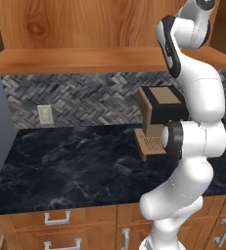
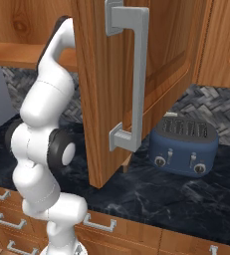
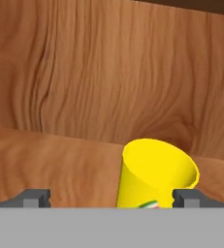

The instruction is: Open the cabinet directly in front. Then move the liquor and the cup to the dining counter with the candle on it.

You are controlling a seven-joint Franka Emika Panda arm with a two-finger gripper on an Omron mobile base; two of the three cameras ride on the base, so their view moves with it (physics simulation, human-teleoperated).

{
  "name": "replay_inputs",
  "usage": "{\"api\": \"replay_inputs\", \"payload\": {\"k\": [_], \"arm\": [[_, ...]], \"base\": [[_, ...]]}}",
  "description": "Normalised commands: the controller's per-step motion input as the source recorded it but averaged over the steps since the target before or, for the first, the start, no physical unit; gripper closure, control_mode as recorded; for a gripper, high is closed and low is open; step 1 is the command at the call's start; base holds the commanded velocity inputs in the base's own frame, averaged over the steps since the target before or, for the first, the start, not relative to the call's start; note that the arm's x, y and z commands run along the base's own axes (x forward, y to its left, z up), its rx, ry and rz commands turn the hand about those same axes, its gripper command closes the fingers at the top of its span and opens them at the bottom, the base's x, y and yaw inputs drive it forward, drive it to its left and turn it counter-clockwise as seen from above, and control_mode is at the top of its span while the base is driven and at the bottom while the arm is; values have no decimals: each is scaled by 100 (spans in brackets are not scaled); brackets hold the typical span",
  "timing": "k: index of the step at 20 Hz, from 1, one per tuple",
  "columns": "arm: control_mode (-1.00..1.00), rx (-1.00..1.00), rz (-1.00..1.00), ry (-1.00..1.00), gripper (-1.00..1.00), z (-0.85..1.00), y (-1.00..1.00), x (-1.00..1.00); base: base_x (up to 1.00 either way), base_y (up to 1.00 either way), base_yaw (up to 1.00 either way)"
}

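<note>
Inside the cabinet [image 2: 106, 89], whose door is swung open, the cup [image 3: 154, 174] is seen upright on the wooden shelf, between the spread fingertips of the empty gripper [image 3: 111, 197]

The white arm [image 1: 195, 122] reaches up into the cabinet [image 1: 85, 34] over the black counter [image 1: 75, 166].

Even, shadowless rendered light; all views sharp, no glare.
</note>
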Motion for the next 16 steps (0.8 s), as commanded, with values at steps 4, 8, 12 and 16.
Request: {"api": "replay_inputs", "payload": {"k": [4,8,12,16], "arm": [[-100,0,2,0,-100,0,-11,28],[-100,0,3,-1,-100,0,-33,23],[-100,0,1,-1,-100,0,-14,24],[-100,0,0,0,-100,0,-3,34]], "base": [[0,0,0],[0,0,0],[0,0,0],[0,0,0]]}}
